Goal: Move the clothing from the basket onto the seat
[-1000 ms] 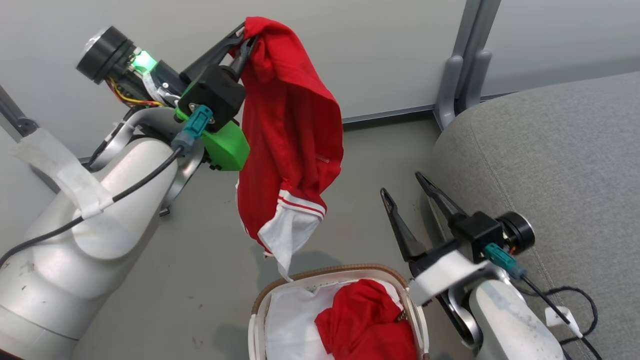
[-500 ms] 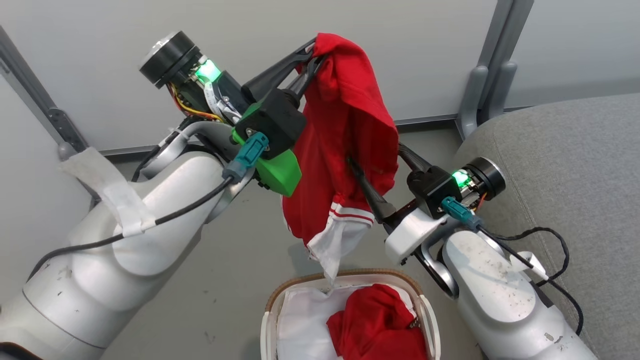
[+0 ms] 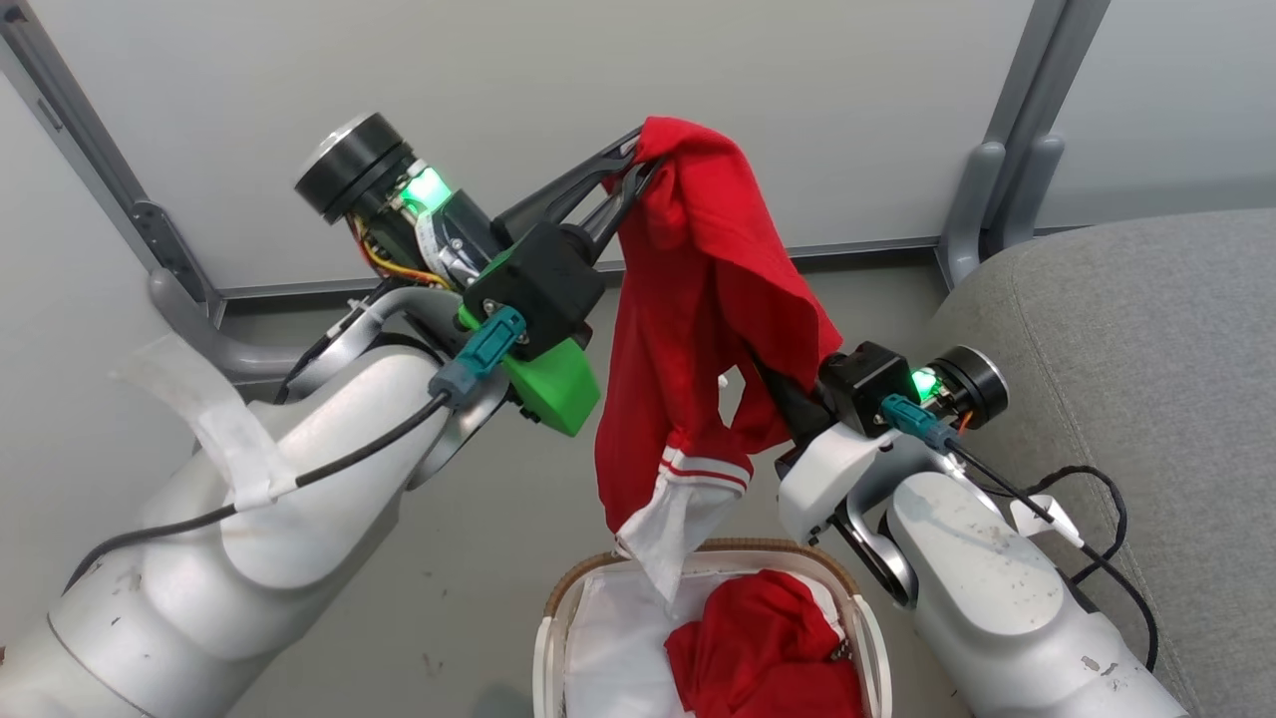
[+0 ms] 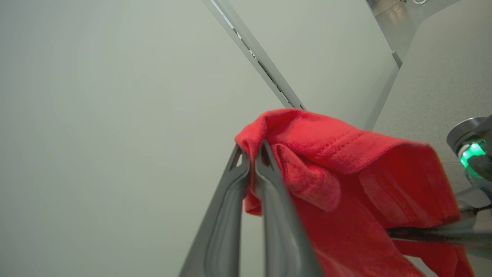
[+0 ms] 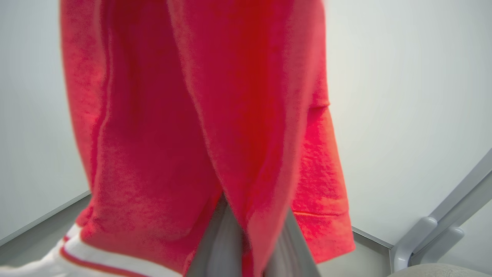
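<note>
- The left tool (image 3: 638,165), in the upper middle of the head view, is pinching its two dark fingers tight on the top fold of the hanging garment (image 3: 698,299), a soft bright red fabric piece with white stripe trim at its lower edge.
- The hanging garment is drooping down through the centre of the frame. Its white hem is dangling just over the basket (image 3: 573,586), an oval white perforated plastic tub with a brown woven rim at the bottom centre. I cannot tell whether the hem is touching it.
- The right tool (image 5: 254,215) is reaching into the cloth's lower right side. In the right wrist view a red fold is lying between its grey fingers, and they are closing on it.
- A second red garment (image 3: 768,648) is lying crumpled inside the basket on the white fabric liner (image 3: 608,638).
- The seat (image 3: 1146,349), a large grey fabric-upholstered cushion with a stitched seam, is sitting at the right side of the frame, apart from the hanging garment.
- The step in hand looks like the transfer itself, with one piece lifted out and not yet on the seat.
- The next move is calling for the right tool to grip the cloth and the left tool to let go, before a swing toward the right of the frame, carrying the hem clear of the woven rim. The cloth then needs lowering over the cushion before the fingers release.
</note>
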Robot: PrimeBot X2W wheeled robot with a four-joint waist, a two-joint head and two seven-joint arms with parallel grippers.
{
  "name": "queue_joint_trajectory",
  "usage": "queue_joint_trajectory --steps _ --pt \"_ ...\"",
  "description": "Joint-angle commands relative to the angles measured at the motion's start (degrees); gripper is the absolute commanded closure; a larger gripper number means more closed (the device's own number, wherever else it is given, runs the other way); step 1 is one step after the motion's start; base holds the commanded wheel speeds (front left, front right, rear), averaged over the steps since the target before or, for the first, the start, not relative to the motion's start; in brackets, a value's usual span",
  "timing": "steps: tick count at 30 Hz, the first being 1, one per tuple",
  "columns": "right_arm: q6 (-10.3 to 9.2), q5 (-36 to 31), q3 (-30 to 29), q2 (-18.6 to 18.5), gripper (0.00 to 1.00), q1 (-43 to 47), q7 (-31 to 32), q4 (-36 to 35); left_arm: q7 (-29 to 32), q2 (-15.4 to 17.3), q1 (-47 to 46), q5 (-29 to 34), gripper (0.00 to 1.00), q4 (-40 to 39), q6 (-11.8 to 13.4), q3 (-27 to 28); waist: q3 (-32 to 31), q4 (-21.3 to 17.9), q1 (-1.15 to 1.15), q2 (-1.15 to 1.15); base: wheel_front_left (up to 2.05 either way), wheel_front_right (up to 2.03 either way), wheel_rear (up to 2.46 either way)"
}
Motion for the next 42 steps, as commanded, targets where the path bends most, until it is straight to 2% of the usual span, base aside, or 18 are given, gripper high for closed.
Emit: queue_joint_trajectory --steps 1,6,7,8,10,11,12,13,22,34,42 --pt "-0.04 0.4 -0.6 -0.2 1.0 -0.3 -0.2 -0.2 -0.2 0.6 1.7 -0.9 1.0 0.2 0.7 0.5 0.0 -0.1 0.0 0.0 0.0 0.0 0.0" --pt "-0.04 -0.1 -2.8 -0.2 1.0 0.1 -0.2 -1.6 -1.8 2.0 6.9 -4.2 1.0 2.3 2.4 2.0 0.0 -0.7 0.0 0.0 0.0 0.0 0.0" --pt "-0.04 0.2 -3.4 -0.2 1.0 0.3 -0.2 -1.7 -2.5 2.0 8.4 -5.6 0.9 2.9 2.9 2.6 -0.1 -0.8 0.0 0.0 0.0 0.0 0.0" --pt "-0.04 0.4 -3.8 -0.2 1.0 0.4 -0.2 -1.8 -3.1 1.9 9.5 -6.4 0.71 3.6 3.2 3.0 -0.1 -0.9 0.0 0.0 0.0 0.0 0.0" --pt "-0.04 0.6 -4.5 -0.2 1.0 0.3 -0.2 -2.4 -4.7 1.7 12.3 -8.3 0.53 5.0 4.3 3.9 -0.1 -1.2 0.0 0.0 0.0 0.0 0.0" --pt "-0.04 0.6 -5.0 -0.2 1.0 0.2 -0.2 -2.7 -5.5 1.2 14.1 -9.5 0.37 5.9 4.7 4.5 -0.1 -1.3 0.0 0.0 0.0 0.0 0.0" --pt "-0.04 0.6 -5.3 -0.2 1.0 0.1 -0.2 -2.8 -6.1 0.8 15.4 -10.3 0.11 6.5 5.0 4.8 -0.1 -1.3 0.0 0.0 0.0 0.0 0.0" --pt "-0.04 0.6 -5.9 -0.2 1.0 -0.2 -0.2 -3.2 -6.8 0.3 17.0 -11.3 0.0 7.5 5.2 5.2 -0.1 -1.4 0.0 0.0 0.0 0.0 0.0" --pt "-0.04 -1.1 -9.8 -0.2 1.0 -0.8 -0.2 -5.8 -9.2 -4.4 26.9 -15.3 0.0 10.8 4.9 8.6 0.5 -1.5 0.0 0.0 0.0 0.0 0.0" --pt "-0.04 -3.7 -14.1 -0.2 1.0 0.4 -0.2 -6.7 -9.1 -8.4 37.2 -10.4 0.0 9.1 1.2 15.0 1.7 -3.1 0.0 0.0 0.0 0.0 0.0" --pt "-0.05 -5.3 -15.3 -0.2 1.0 -2.0 -0.2 -7.1 -9.1 -10.5 39.3 -6.8 0.0 7.6 -0.3 19.1 4.1 -7.5 0.0 0.0 0.0 0.0 0.0"
